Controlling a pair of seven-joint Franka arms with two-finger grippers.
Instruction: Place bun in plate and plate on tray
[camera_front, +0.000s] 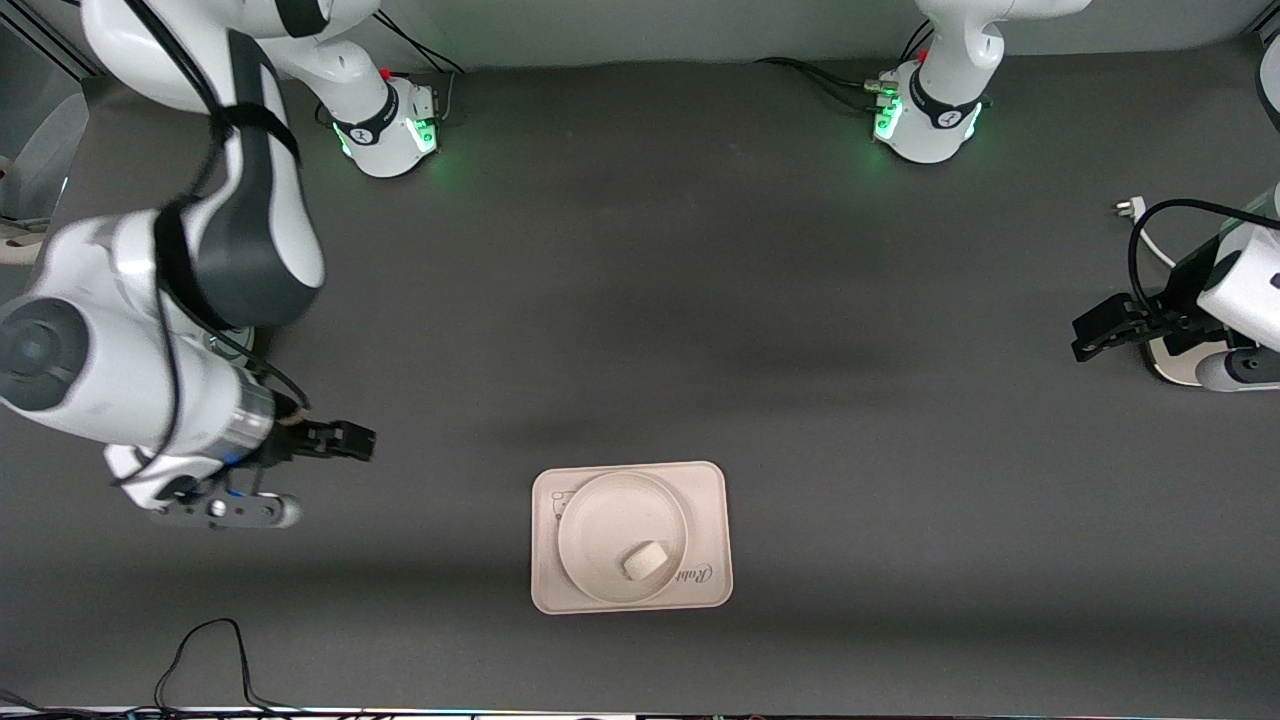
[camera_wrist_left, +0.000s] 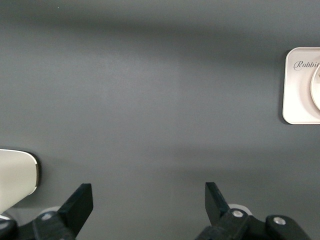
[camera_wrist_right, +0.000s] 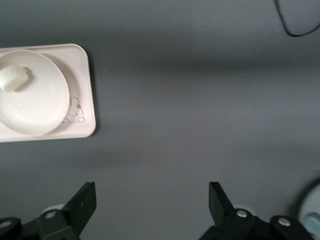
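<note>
- Near the front camera's edge of the table (camera_front: 640, 300), about midway between the two arms' ends, lies the tray (camera_front: 715, 510), flat on the dark surface.
- On the tray sits the plate (camera_front: 600, 520), inside the tray's rim and shifted toward the right arm's end; it partly covers the small animal drawing (camera_wrist_right: 76, 111) at one corner.
- The script word "Rabbit" (camera_front: 694, 575) shows on the bare strip of tray beside the plate, at the corner nearest the front camera.
- The bun (camera_front: 645, 559) lies in the plate, off centre, close to the rim on the side nearer the front camera.
- The right gripper (camera_front: 345, 440) hangs over bare table toward the right arm's end, well apart from the tray; its fingers (camera_wrist_right: 82, 204) are spread wide with nothing between them.
- The left gripper (camera_front: 1100, 335) hangs over bare table at the left arm's end, well apart from the tray; its fingers (camera_wrist_left: 80, 202) are likewise spread and hold nothing.
- A black cable (camera_front: 205, 650) loops on the table near the front camera's edge, toward the right arm's end.
</note>
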